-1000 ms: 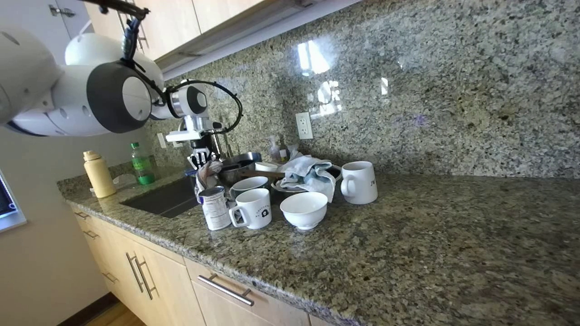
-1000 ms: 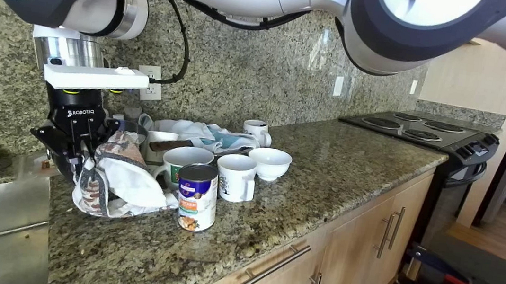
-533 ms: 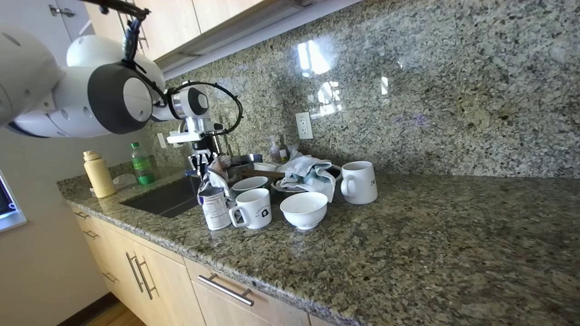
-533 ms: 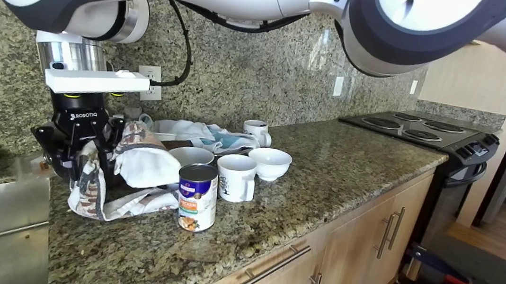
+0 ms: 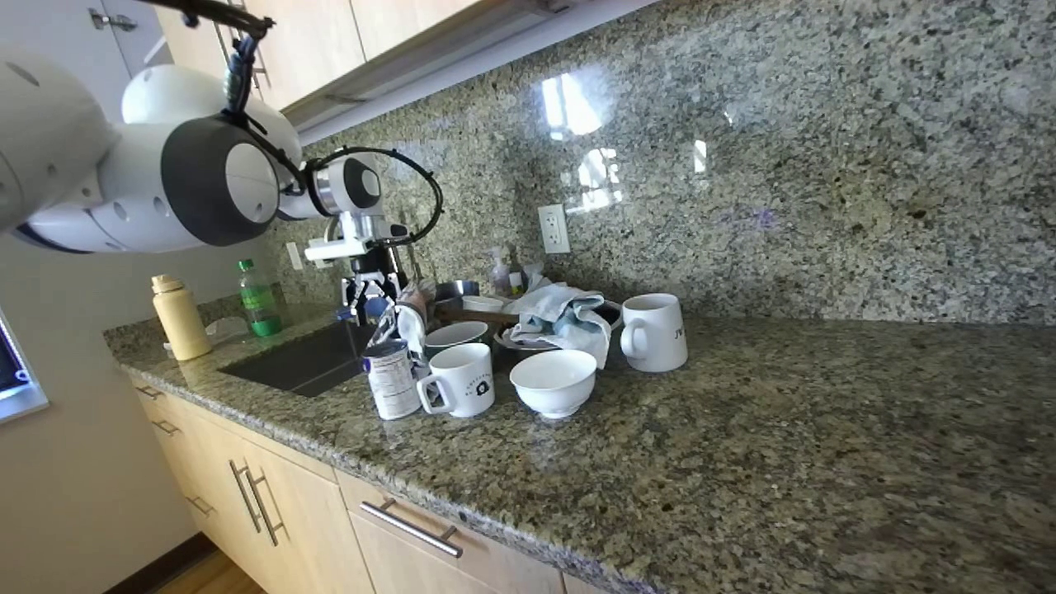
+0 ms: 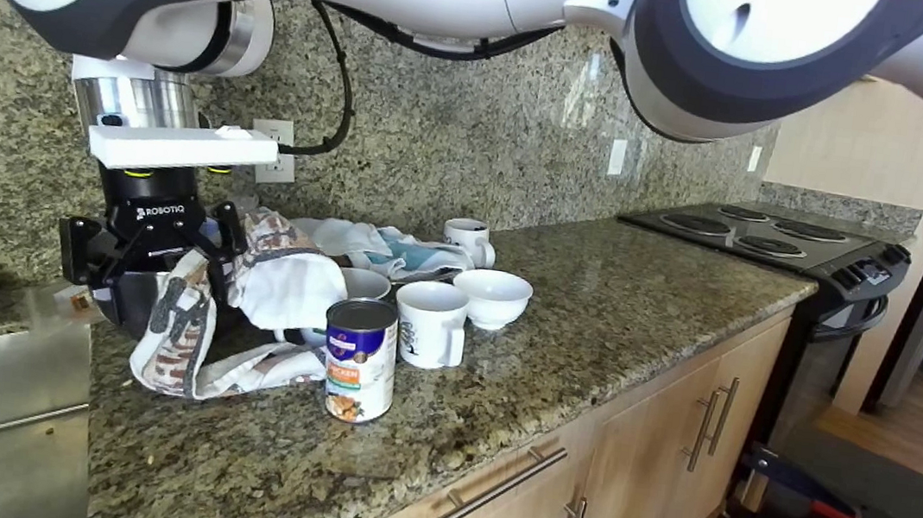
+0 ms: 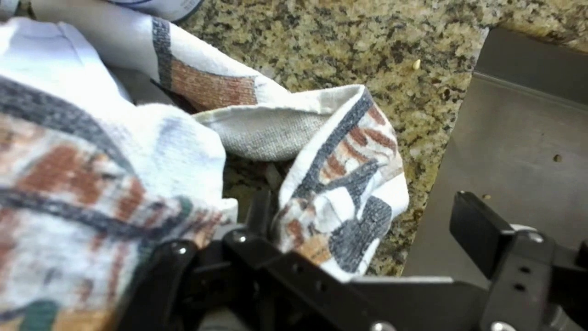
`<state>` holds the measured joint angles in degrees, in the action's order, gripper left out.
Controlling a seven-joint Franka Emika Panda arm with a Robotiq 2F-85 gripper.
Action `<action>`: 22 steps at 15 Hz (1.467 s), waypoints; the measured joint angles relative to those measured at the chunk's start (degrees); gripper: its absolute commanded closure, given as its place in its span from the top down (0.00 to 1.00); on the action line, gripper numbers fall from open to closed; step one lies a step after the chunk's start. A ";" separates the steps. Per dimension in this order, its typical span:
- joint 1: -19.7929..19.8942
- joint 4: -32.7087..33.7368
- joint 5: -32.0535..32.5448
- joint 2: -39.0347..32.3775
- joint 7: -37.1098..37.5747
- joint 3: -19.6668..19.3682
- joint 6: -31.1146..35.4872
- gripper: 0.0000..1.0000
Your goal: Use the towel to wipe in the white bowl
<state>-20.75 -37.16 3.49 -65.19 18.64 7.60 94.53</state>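
Granite countertop: spreads below the Robotiq gripper.
Stainless-steel sink: in the wrist view, seen past one finger of the gripper.
Robotiq gripper: fingers spread wide apart, pointing down.
Patterned towel: heaped right beside the gripper's other finger, one fold showing between both; whether they touch, cannot tell.
White bowl: upright, well apart from the gripper.
Printed mug: upright, between gripper and bowl.
Chicken can: upright, near the gripper, by the towel's end.
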 measured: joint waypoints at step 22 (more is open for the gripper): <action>2.76 15.05 0.12 0.00 5.50 -4.63 -16.11 1.00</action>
